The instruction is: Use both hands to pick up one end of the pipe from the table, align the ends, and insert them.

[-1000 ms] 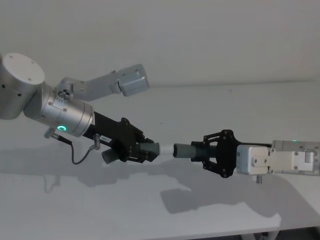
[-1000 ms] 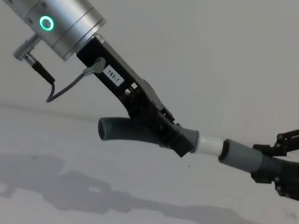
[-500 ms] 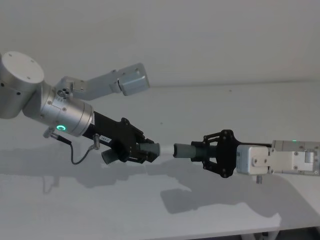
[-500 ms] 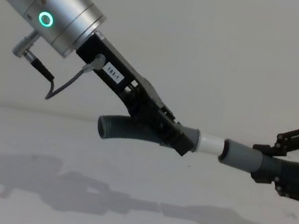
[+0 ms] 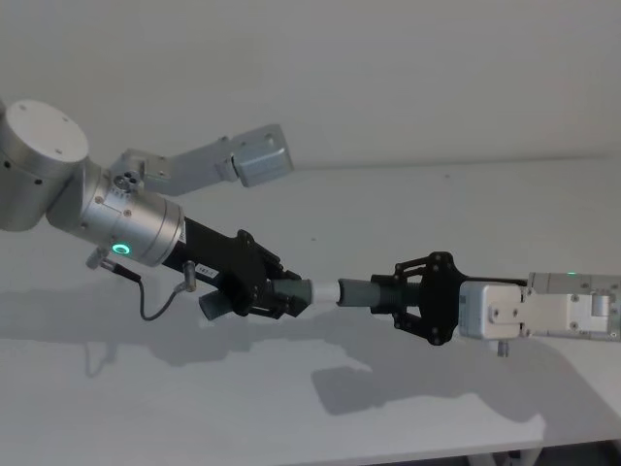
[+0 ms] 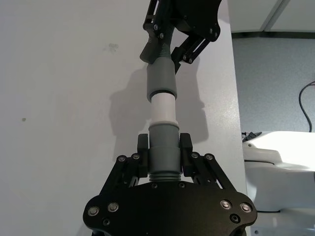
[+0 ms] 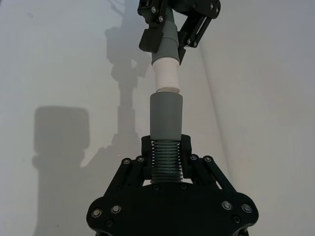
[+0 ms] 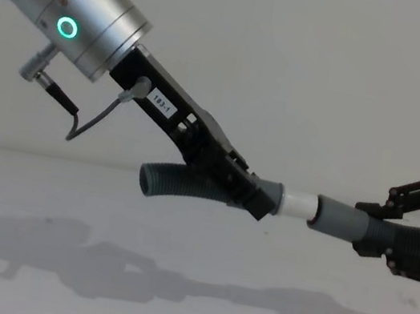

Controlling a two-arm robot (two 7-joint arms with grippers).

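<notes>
The left tool [image 5: 281, 294] is clamped on the grey pipe piece with the white tip [image 5: 323, 290], held in the air above the counter [image 5: 437, 204]. The right tool [image 5: 396, 295] is clamped on the ribbed section of the second grey pipe piece [image 5: 361, 292], also off the counter. Both pieces lie along one line, end to end. The white tip meets the open grey mouth [image 6: 161, 92]; in the right wrist view the tip sits at the mouth's rim, with most of its white length exposed.
</notes>
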